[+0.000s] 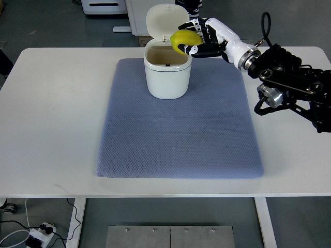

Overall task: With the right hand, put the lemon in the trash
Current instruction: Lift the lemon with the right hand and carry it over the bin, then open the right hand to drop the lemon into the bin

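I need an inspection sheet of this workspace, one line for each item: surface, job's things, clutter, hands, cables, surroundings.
Surface: white table with a blue-grey mat lying flat on it.
Job's things: lemon held at the far right rim of the white trash bin; the bin stands on the mat's far edge with its lid flipped up.
Clutter: nothing seen on the table or mat.
Hands: right hand closed around the lemon, arm coming in from the right; left hand not in view.
Cables: black cable loop on the right arm; power strip with cords on the floor, lower left.
Surroundings: grey floor, white furniture behind the table, metal plate below the near edge.
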